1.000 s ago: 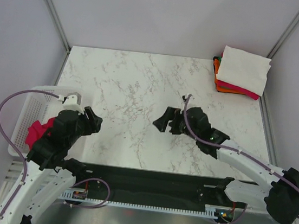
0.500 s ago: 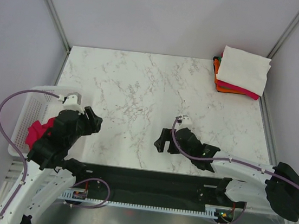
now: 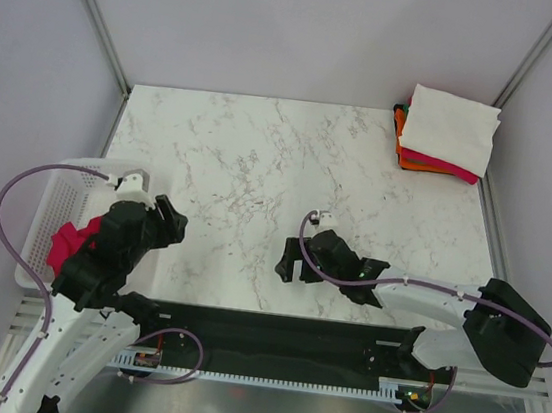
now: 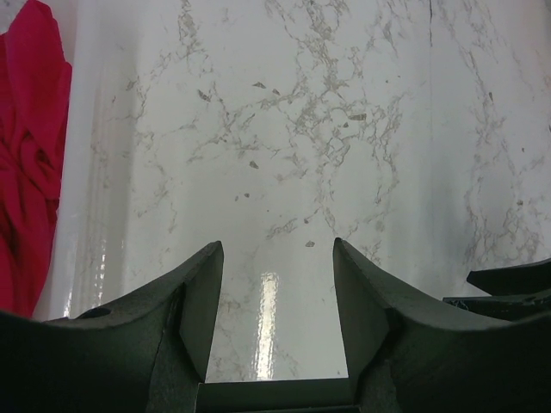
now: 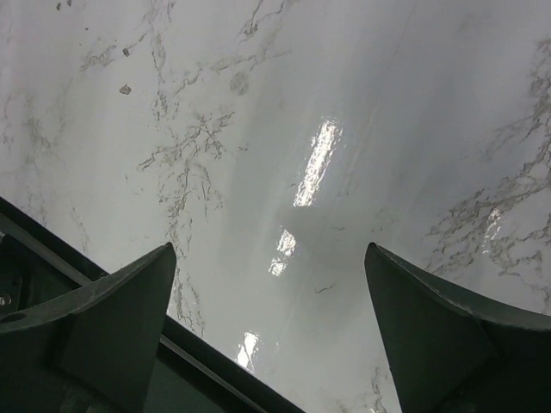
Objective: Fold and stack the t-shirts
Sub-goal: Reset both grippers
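A stack of folded t-shirts (image 3: pixel 448 135) lies at the table's far right corner, a white one on top of orange, green and magenta-pink ones. A crumpled magenta-pink t-shirt (image 3: pixel 67 244) (image 4: pixel 30 155) sits in the white lattice basket (image 3: pixel 60 202) at the left. My left gripper (image 3: pixel 170 224) (image 4: pixel 275 254) hovers just right of the basket, open, with only bare marble between its fingers. My right gripper (image 3: pixel 289 266) (image 5: pixel 267 258) is low near the table's front edge at centre, wide open and holding nothing.
The marble table (image 3: pixel 261 164) ends at a black rail (image 3: pixel 281 333) along the front, visible under the right gripper (image 5: pixel 103 301). Grey walls and metal posts close the back and sides. The basket overhangs the table's left edge.
The right arm has drawn back toward the front edge and down, its gripper staying wide open. The left arm has not moved.
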{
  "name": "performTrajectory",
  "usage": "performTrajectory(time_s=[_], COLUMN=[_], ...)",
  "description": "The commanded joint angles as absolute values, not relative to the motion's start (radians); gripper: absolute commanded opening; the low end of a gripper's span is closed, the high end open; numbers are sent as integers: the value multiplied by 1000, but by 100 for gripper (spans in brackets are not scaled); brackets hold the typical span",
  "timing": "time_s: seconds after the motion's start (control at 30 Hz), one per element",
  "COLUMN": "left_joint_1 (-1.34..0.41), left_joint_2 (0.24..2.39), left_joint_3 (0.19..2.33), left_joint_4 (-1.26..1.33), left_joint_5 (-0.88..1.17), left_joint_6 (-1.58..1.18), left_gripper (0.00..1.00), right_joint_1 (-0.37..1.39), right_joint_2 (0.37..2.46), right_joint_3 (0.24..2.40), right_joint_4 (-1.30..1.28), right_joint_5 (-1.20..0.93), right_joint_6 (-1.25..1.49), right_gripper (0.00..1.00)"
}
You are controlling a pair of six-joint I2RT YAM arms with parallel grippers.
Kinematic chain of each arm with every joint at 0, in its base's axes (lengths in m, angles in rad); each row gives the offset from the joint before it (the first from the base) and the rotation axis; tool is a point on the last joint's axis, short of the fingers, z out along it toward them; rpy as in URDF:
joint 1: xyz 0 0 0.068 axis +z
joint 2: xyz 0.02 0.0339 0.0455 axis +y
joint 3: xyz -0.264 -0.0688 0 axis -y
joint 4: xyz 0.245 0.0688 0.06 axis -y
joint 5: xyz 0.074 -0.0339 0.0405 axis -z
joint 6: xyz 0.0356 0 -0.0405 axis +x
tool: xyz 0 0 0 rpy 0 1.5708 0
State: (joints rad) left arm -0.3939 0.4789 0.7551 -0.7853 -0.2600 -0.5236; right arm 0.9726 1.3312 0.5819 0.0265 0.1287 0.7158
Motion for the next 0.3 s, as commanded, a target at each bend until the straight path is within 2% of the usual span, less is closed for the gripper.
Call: performTrajectory(time_s=[0.0,0.2,0.27], left_joint_1=[-387,-383,-382], left_joint_2=[488,486,488], left_joint_3=[759,761,759], left_joint_4=[-778,-779,-779], left_joint_5=[-284,-287,-288], left_joint_6=[-545,-546,-548], left_gripper=[61,61,61], right_joint_1=[976,976,977], right_joint_2=[1284,1250,1160], right_joint_3=[585,557,497], right_joint_4=[92,153,216], right_joint_5=[104,54,121], right_joint_6=[693,673,680], right_gripper=[98,98,98])
